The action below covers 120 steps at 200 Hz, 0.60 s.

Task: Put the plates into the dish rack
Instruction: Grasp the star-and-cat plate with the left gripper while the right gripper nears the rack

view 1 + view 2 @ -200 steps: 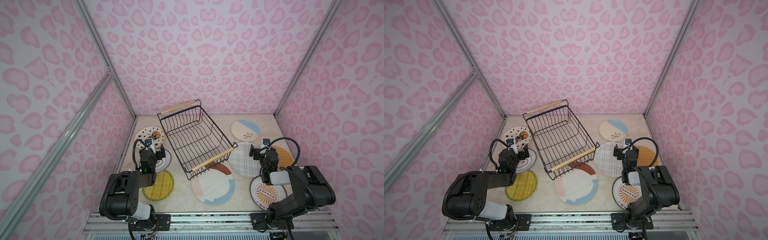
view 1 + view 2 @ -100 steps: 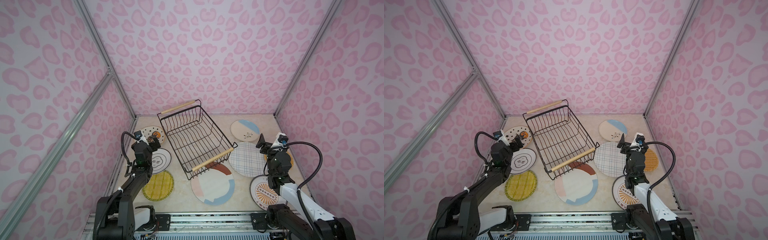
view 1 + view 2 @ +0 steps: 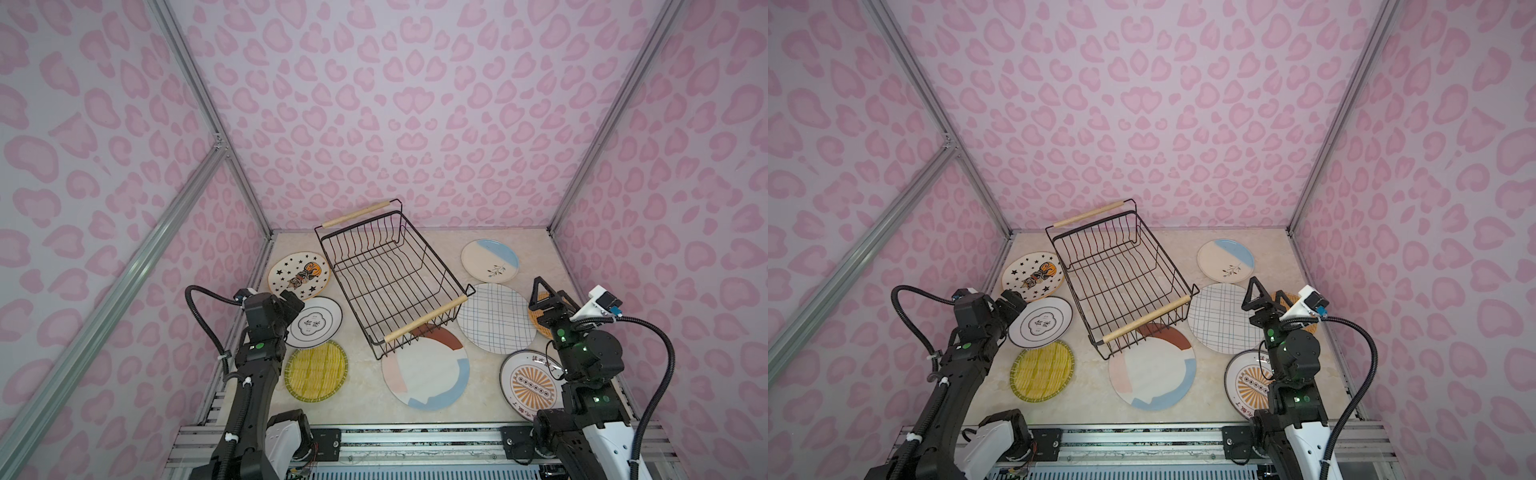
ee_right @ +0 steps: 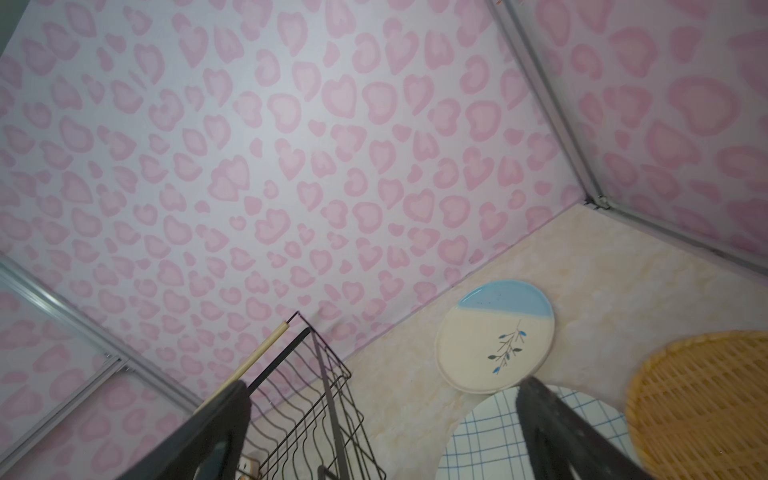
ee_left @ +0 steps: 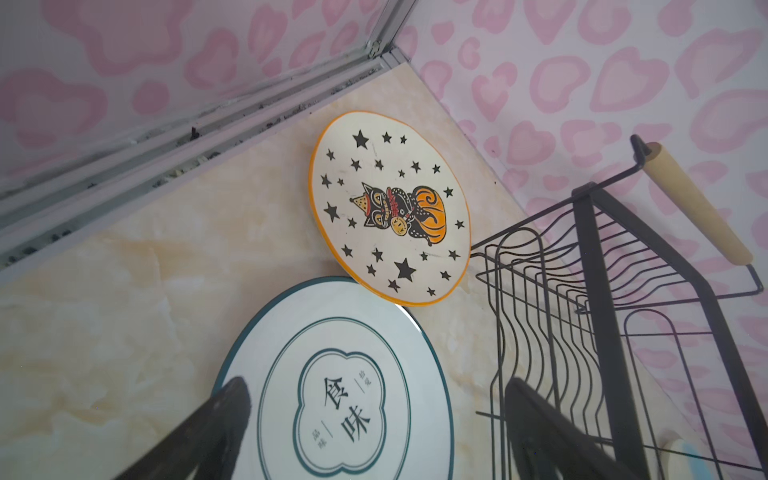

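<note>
Seeing only part of the orange woven plate [image 4: 702, 407] in the right wrist view, cropped by the frame edge; mostly blocked in both top views by the right gripper [image 3: 550, 293]; losing the right side of the orange sunburst plate [image 3: 528, 386] behind the right arm [image 3: 590, 357]; far edge of the colour-blocked plate [image 3: 426, 374] tucked under the near end of the dish rack [image 3: 424, 319]; near part of the black-rimmed plate [image 5: 332, 332] cropped in the left wrist view.

Reading 食味 at the centre of the black-rimmed plate (smaller characters beside it too fine to read); characters around the sunburst rim not legible either.

Wide spread on the left gripper [image 5: 378, 399], over the black-rimmed plate, pinching nothing; well clear of the plate; same wide spread on the right gripper, empty, above where the blue-gridded plate [image 3: 494, 318] meets the orange woven one.

Rack skewed in the middle of the table [image 3: 361, 395]; all eight plates flat on the table, outside it; starred plate [image 3: 298, 275] far left, rim overlapping the black-rimmed one; cream-and-blue sprig plate [image 3: 490, 264] far right.
</note>
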Each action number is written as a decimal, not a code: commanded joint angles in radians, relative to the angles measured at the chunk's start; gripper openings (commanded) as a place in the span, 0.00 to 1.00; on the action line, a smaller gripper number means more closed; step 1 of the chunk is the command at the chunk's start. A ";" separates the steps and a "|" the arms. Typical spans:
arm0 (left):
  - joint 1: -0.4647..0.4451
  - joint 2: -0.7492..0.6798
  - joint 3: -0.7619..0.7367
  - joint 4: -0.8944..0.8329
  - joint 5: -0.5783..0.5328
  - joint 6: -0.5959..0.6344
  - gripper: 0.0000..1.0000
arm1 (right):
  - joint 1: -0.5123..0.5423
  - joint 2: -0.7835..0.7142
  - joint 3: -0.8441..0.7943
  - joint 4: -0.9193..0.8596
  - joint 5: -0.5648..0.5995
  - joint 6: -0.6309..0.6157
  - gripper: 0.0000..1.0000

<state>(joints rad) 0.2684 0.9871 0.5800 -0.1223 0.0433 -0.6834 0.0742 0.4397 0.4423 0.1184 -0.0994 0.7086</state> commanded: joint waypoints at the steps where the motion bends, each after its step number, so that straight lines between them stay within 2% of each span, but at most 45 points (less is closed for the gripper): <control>1: 0.084 0.110 0.000 0.092 0.217 -0.050 0.99 | 0.046 0.045 0.032 -0.069 -0.192 0.007 1.00; 14: 0.130 0.202 0.015 0.152 0.254 -0.068 1.00 | 0.101 0.080 0.076 -0.121 -0.190 -0.032 1.00; 49: 0.244 0.427 0.055 0.340 0.357 -0.113 0.94 | 0.246 0.189 0.222 -0.251 -0.207 -0.129 1.00; 87: 0.255 0.575 0.135 0.419 0.401 -0.109 0.92 | 0.347 0.312 0.347 -0.311 -0.302 -0.166 1.00; 120: 0.257 0.697 0.241 0.368 0.442 -0.079 0.86 | 0.439 0.395 0.424 -0.375 -0.297 -0.220 1.00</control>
<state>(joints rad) 0.5228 1.6314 0.7670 0.2264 0.4347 -0.7868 0.4686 0.8062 0.8371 -0.1963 -0.3729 0.5495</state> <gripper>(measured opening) 0.857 0.998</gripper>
